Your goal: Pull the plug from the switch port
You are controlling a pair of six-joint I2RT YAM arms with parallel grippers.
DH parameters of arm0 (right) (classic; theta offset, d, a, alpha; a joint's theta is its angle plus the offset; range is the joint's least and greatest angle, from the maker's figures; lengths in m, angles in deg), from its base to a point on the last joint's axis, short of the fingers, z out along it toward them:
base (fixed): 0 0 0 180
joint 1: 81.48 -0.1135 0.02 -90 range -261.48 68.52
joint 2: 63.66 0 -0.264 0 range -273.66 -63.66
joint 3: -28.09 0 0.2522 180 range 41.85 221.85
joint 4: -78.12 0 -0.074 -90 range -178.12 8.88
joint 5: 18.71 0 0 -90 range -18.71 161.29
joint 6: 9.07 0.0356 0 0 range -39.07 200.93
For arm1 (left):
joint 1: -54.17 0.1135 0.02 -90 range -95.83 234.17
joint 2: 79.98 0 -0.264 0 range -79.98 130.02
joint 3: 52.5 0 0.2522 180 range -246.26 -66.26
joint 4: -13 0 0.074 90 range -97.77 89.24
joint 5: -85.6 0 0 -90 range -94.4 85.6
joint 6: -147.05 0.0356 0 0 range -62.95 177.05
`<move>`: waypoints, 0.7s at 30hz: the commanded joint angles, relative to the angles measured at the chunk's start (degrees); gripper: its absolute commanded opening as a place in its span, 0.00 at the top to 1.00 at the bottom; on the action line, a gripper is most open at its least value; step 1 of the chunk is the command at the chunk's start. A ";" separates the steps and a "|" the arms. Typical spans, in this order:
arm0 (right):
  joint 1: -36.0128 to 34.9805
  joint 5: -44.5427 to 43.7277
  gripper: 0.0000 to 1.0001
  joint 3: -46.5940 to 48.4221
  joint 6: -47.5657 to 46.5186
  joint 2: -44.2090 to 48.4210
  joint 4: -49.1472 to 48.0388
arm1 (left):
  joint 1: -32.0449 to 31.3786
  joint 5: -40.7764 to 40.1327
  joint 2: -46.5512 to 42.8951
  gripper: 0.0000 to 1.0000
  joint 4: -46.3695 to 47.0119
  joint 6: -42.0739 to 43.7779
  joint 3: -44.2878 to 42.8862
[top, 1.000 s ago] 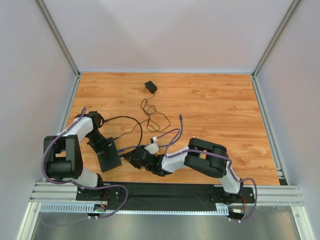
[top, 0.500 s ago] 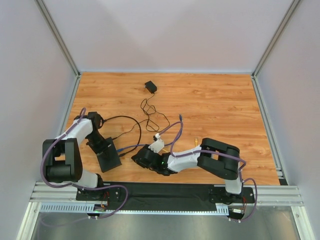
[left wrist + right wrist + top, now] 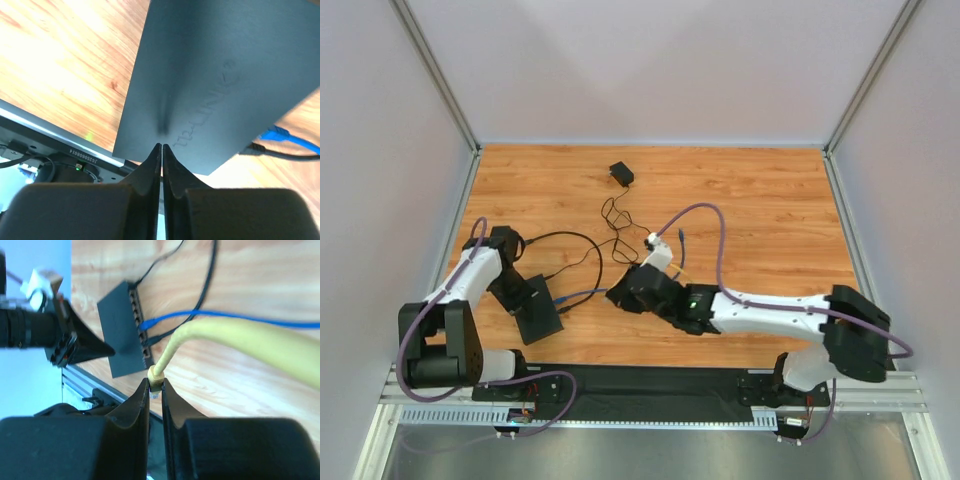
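- Starting at the top cam, you find the switch (image 3: 537, 312) on the table (image 3: 770, 210), near-left, just ahead of the L arm base.
- L gripper (image 3: 161, 149): fingers are pressed together with nothing between them. The tips rest on the switch's flat top face, close to one edge.
- R gripper (image 3: 155, 388): fingers are clenched on the plug (image 3: 155, 380) at the end of the yellow cable (image 3: 240, 337).
- Plug posn: out of its port and apart from the switch. In the top cam you see the R gripper to the right of the switch, with the blue and black cables between them.
- Socket edge: faces right, toward the R gripper.
- Blue cable (image 3: 225, 315): its connector sits in a socket on that edge.
- Black cable (image 3: 207, 285): also runs into the socket edge, next to the blue one.
- Yellow cable: rises from the plug and curves off toward the right of the R wrist view.
- Adapter (image 3: 621, 173): at the far centre of the table, well apart from the switch. Its thin lead (image 3: 620, 225) lies in loose loops between it and the grippers.
- Switch attitude: you cannot tell whether one edge is lifted off the table.
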 commanded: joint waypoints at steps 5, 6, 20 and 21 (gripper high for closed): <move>15.51 5.83 0.99 -5.84 -11.91 17.84 11.91 | 0.01 0.23 -11.26 0.72 -1.84 -1.34 -0.09; 18.83 6.10 1.00 -5.49 -13.57 18.82 13.23 | 0.00 0.50 -13.97 0.67 -2.19 -1.26 -0.09; 53.31 32.27 1.00 11.46 -41.60 3.55 16.51 | 0.00 13.94 -45.80 0.22 9.04 8.40 -0.79; 56.02 36.29 1.00 12.52 -42.41 1.80 15.88 | 0.09 15.26 -48.33 0.21 10.01 8.85 -0.36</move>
